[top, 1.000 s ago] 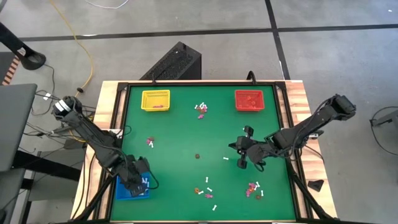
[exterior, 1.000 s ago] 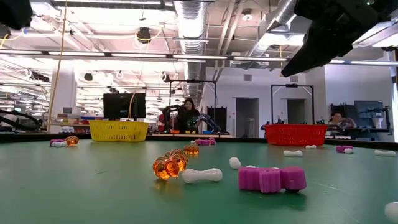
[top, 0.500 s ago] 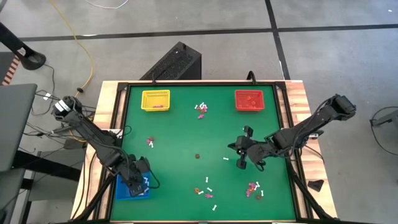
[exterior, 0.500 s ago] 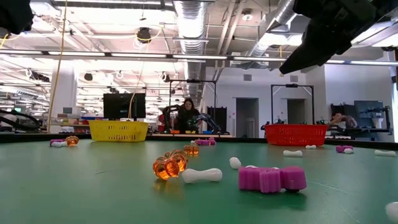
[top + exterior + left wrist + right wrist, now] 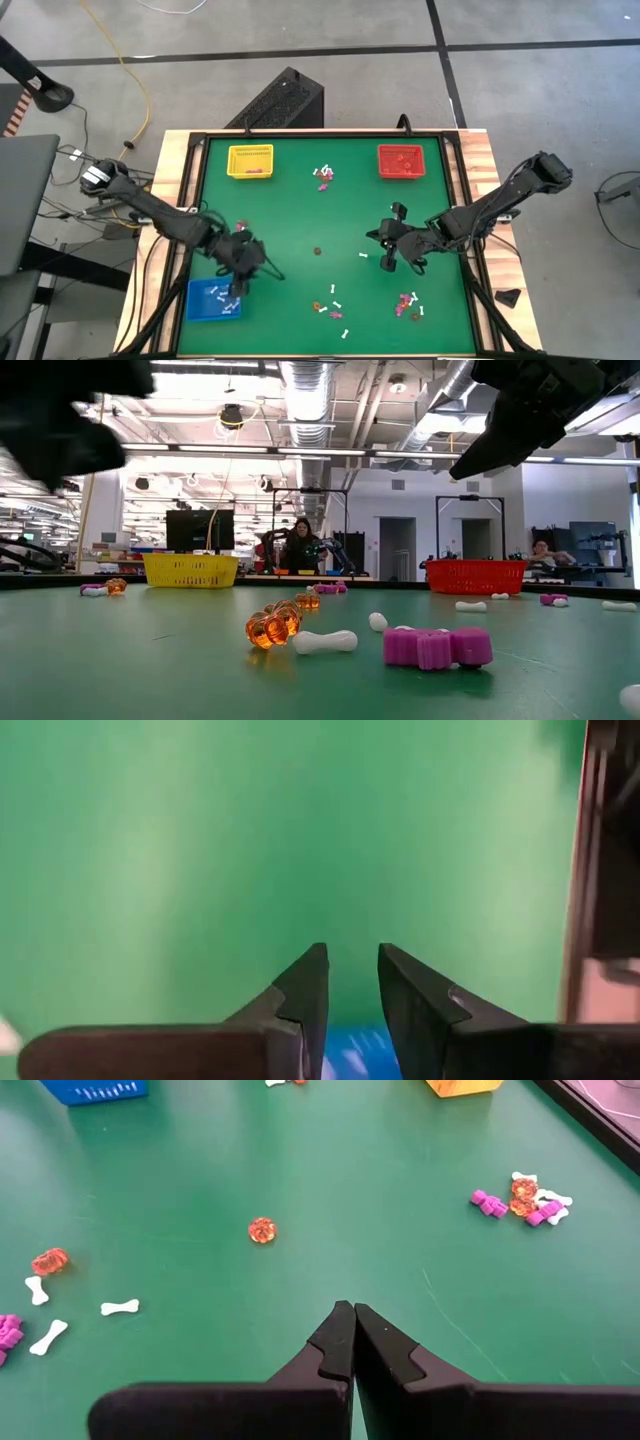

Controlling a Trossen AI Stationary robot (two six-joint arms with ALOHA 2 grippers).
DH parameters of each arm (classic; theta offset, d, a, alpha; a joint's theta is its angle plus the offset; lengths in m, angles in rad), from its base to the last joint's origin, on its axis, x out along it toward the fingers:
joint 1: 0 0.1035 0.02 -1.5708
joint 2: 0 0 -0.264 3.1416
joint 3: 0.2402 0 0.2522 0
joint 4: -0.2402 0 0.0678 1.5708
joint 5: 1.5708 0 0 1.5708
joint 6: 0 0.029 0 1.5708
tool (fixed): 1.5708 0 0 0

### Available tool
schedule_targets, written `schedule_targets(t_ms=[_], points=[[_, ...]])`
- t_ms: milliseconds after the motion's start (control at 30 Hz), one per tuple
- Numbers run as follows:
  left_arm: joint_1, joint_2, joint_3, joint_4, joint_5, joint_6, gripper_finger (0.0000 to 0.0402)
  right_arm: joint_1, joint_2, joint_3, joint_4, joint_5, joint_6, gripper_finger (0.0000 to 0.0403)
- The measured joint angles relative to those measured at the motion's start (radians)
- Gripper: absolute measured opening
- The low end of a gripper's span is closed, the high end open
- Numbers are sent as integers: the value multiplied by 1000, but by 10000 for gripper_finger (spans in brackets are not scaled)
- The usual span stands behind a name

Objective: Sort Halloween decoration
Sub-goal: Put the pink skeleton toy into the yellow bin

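The decoration is many tiny trinkets scattered on the green table: a white and purple cluster (image 5: 323, 177), a pair (image 5: 241, 230), a lone orange one (image 5: 317, 251), a white bone (image 5: 362, 256), and groups near the front (image 5: 320, 307) (image 5: 407, 302). My left gripper (image 5: 240, 272) hovers just beyond the blue tray (image 5: 213, 300), open by a narrow gap (image 5: 352, 982) with nothing between its fingers. My right gripper (image 5: 388, 258) hangs right of centre above the table, shut (image 5: 353, 1320) and empty. White pieces lie in the blue tray.
The yellow tray (image 5: 250, 160) and the red tray (image 5: 400, 160) sit near the far edge, each with pieces inside. A black rim frames the table. In the low view an orange pumpkin (image 5: 273, 626), a white bone (image 5: 325, 642) and a purple piece (image 5: 437, 647) lie close. People sit in the room behind.
My left gripper has swung away from above the blue tray, toward the table's right and a little toward the far edge, moving fast in the last half second. The right arm has kept still. No trinket on the table has shifted.
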Motion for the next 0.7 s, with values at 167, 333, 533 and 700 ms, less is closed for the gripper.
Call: schedule_targets(t_ms=[167, 333, 533, 700], points=[[136, 70, 0, 266, 28, 252, 78, 0, 0, 0, -2, -5, -1, 32], [182, 227, 1, 538, 74, 498, 78, 0, 4, 0, 0, -28, -2, 32], [201, 386, 51, 681, 109, 582, 90, 0, 28, 0, -3, -48, -2, 32], [163, 465, 137, 689, 255, 657, 110, -1, 50, 0, -6, -62, -7, 32]])
